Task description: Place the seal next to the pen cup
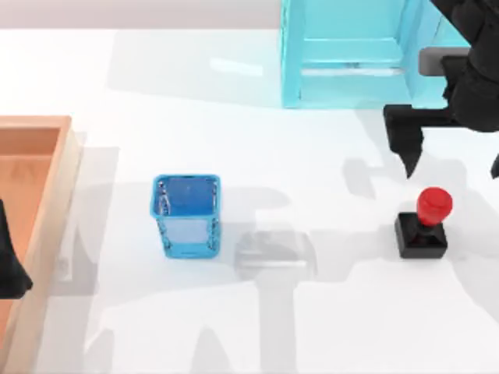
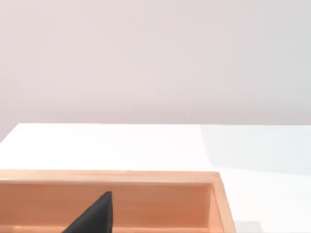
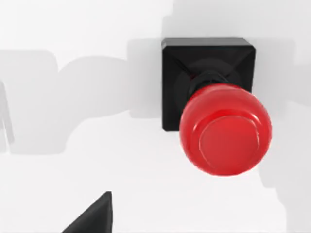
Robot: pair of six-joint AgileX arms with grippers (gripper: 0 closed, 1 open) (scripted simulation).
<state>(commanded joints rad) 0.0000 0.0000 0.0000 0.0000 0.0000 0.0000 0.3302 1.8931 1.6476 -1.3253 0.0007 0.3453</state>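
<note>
While the seal [image 1: 422, 224] stood upright at the table's right side, well apart from the pen cup [image 1: 185, 216], the right gripper [image 1: 456, 160] hovered just beyond it with jaws spread open and holding nothing. The left gripper [image 1: 9, 261] sat parked over a wooden tray [image 1: 56, 195] — its jaws impossible to judge. A likely risk: pinching the glossy round knob off-centre could tip the seal or let it slip.
</note>
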